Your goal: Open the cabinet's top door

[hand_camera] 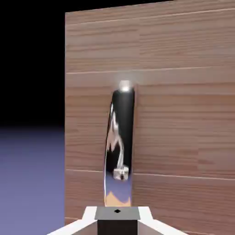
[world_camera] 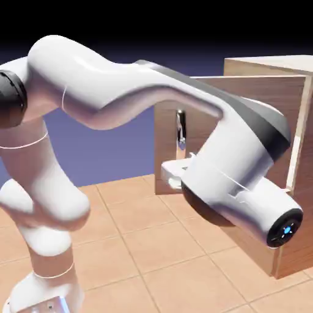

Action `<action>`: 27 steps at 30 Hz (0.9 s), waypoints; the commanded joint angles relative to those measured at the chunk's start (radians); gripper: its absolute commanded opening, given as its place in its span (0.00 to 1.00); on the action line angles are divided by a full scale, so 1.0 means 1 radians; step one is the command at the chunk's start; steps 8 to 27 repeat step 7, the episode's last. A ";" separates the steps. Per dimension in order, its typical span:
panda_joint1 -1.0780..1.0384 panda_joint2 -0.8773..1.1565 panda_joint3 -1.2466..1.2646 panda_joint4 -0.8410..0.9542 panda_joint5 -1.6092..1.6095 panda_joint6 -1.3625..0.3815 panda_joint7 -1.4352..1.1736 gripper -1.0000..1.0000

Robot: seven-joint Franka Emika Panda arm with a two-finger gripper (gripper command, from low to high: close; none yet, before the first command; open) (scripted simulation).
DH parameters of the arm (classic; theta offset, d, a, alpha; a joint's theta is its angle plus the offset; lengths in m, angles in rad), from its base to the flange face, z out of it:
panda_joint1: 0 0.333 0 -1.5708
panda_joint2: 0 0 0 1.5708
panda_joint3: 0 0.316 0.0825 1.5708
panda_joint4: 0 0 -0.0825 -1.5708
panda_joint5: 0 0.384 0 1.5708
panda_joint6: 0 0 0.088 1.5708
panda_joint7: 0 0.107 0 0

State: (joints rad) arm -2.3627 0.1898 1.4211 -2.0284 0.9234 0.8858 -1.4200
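Note:
The cabinet [world_camera: 269,67] of light wood stands at the exterior view's right. Its top door [world_camera: 244,98] is swung out from the cabinet body, its free edge toward the exterior view's left. A short, dark, shiny handle [world_camera: 180,128] sits upright near that edge. My gripper [world_camera: 173,174] is at the door's face just below the handle, mostly hidden behind the arm's wrist. In the hand view the handle [hand_camera: 120,147] stands tall on the wood panel [hand_camera: 183,114], right above the gripper [hand_camera: 117,216]. The fingertips do not show clearly, so the grip is unclear.
The arm's thick white forearm and wrist [world_camera: 244,177] cross in front of the cabinet's lower part and hide it. A tiled tan floor [world_camera: 153,244] spreads to the left of the cabinet. Left of the door's free edge is open blue backdrop [hand_camera: 32,183].

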 commanded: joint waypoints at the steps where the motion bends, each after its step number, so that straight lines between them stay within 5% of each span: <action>1: 0.029 0.038 -0.023 0.022 -0.018 0.010 0.020 1.00; 7: 0.177 0.232 -0.137 0.136 -0.111 0.063 0.123 1.00; 27: 0.177 0.232 -0.137 0.136 -0.111 0.063 0.123 1.00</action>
